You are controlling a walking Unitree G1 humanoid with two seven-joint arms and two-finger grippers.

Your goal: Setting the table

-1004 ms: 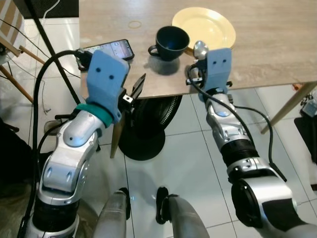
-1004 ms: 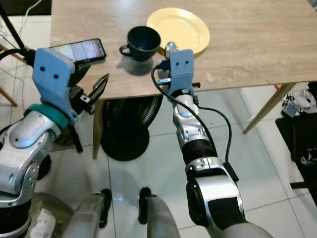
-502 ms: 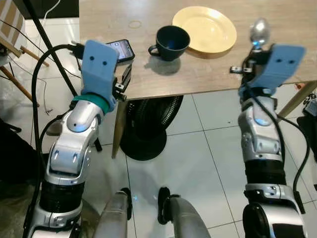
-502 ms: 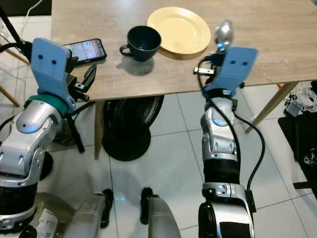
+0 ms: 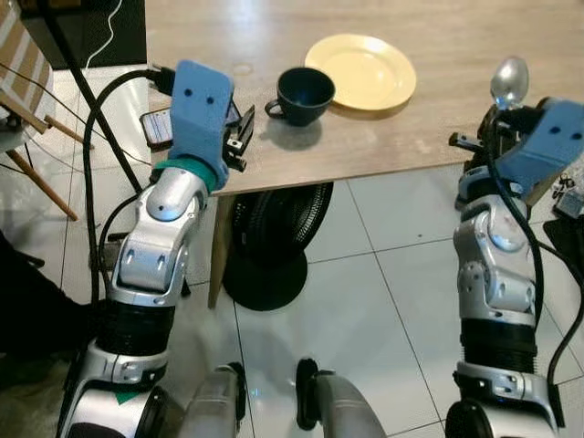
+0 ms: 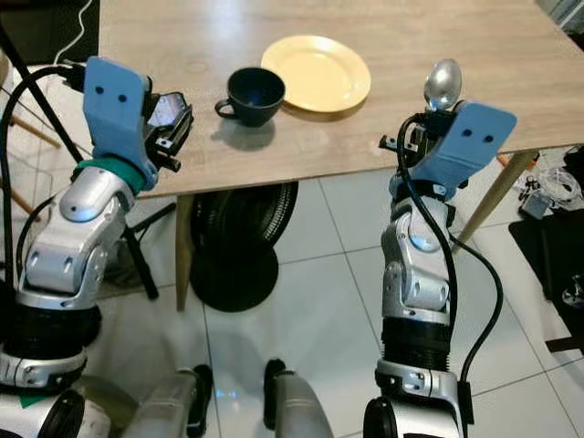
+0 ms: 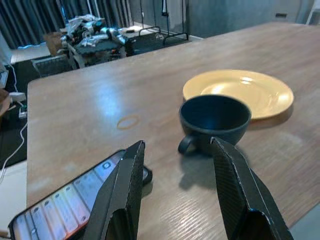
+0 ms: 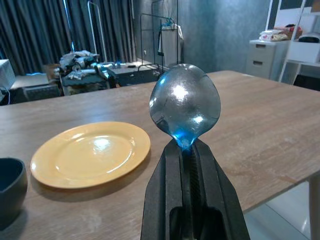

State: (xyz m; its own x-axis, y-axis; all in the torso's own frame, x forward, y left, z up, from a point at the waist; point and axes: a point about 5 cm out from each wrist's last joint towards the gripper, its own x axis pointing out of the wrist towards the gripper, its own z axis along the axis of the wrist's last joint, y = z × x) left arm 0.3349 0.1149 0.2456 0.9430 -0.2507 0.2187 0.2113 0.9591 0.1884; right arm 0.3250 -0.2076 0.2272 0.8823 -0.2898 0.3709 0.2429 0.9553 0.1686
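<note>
On the wooden table [image 5: 274,36] a yellow plate [image 5: 360,71] lies beside a dark blue cup [image 5: 306,91] with its handle pointing left. My right gripper [image 8: 184,152] is shut on a silver spoon [image 5: 508,82], held upright over the table's near right edge, to the right of the plate. My left gripper [image 7: 175,155] stands open above the table's near left edge, its black fingers [image 7: 131,175] pointing towards the cup, a phone [image 7: 60,200] lying just below them.
A black fan [image 5: 269,237] stands on the white tiled floor under the table. A black cable [image 5: 96,128] and a wooden chair leg [image 5: 36,155] are at my left. The table's leg [image 6: 484,205] slants down at the right.
The camera has shifted. My left gripper has risen from the table's edge to above the tabletop near the phone. My right gripper with the spoon has moved right and up.
</note>
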